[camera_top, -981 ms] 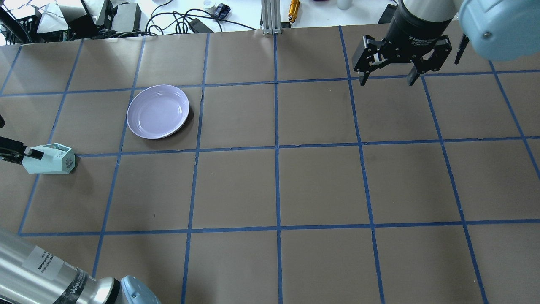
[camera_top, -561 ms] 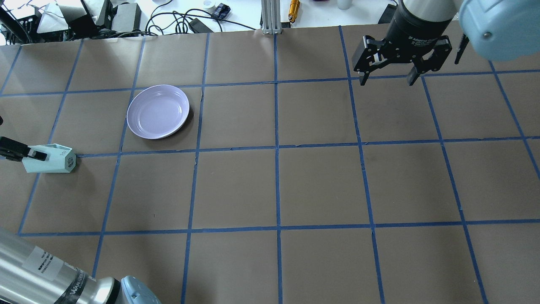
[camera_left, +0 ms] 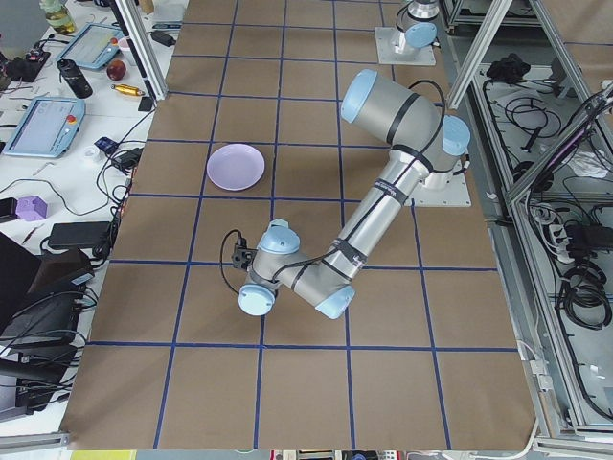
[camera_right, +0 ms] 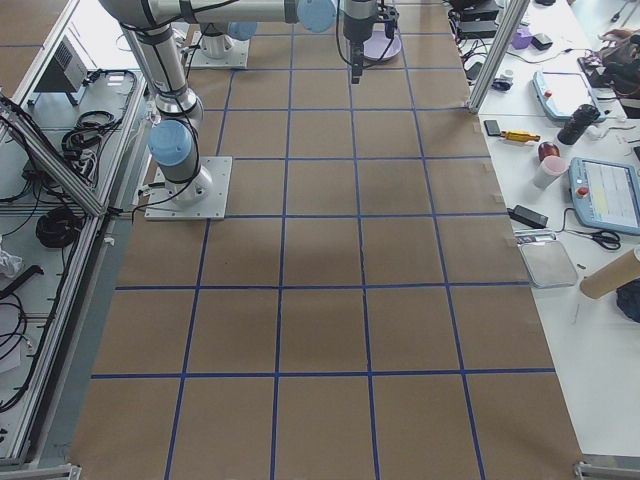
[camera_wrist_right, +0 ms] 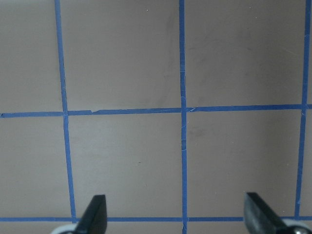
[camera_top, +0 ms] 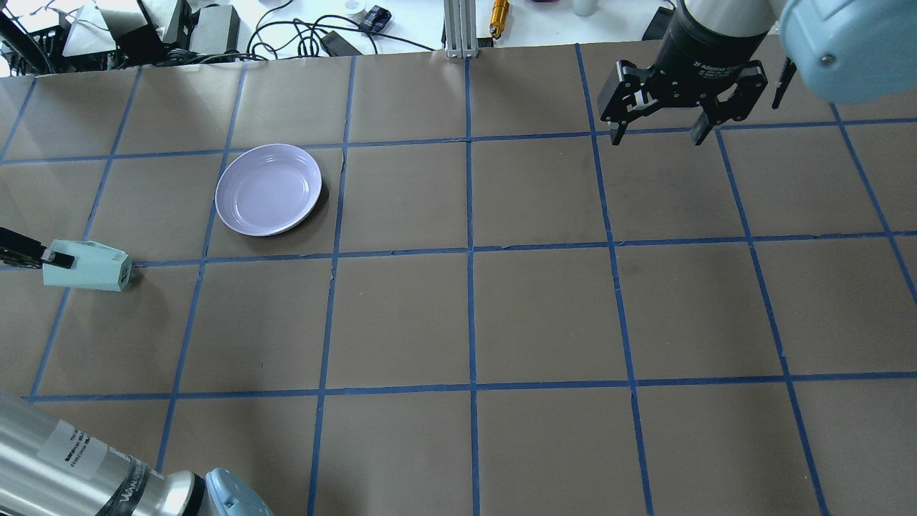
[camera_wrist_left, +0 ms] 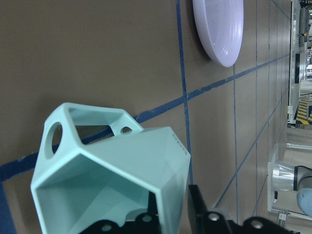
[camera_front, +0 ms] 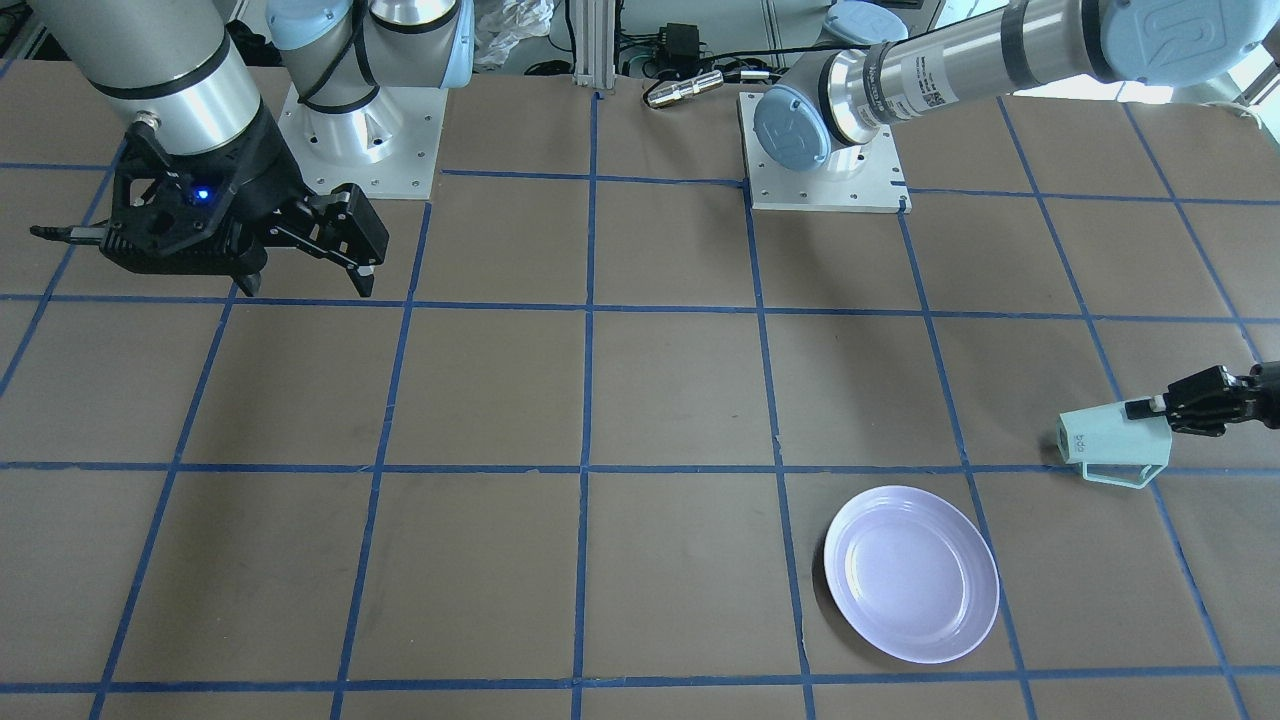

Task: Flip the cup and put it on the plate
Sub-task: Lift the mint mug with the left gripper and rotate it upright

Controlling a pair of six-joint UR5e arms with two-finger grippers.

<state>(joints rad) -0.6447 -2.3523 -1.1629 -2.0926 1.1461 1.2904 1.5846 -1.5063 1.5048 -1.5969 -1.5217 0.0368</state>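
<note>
The mint-green cup (camera_top: 89, 267) lies on its side at the table's left edge, base toward the table's middle, open rim toward my left gripper (camera_top: 51, 258). In the front view the cup (camera_front: 1110, 440) has its handle on the side toward that camera. In the left wrist view my left gripper (camera_wrist_left: 170, 220) is closing on the cup's (camera_wrist_left: 122, 170) rim wall, one finger inside and one outside. I cannot tell if the cup touches the table. The lavender plate (camera_top: 269, 189) sits empty, one square beyond and to the right. My right gripper (camera_top: 659, 135) is open and empty, far right.
The plate also shows in the front view (camera_front: 912, 573) and in the left wrist view (camera_wrist_left: 222, 29). Brown paper with blue tape lines covers the table (camera_top: 473, 315). Cables and boxes (camera_top: 179, 29) lie past the far edge. My right gripper (camera_front: 305, 285) hangs over bare paper.
The cup has rolled a little in my left gripper, so its handle opening no longer shows from above, and it has shifted slightly toward the far side. The right arm has not moved.
</note>
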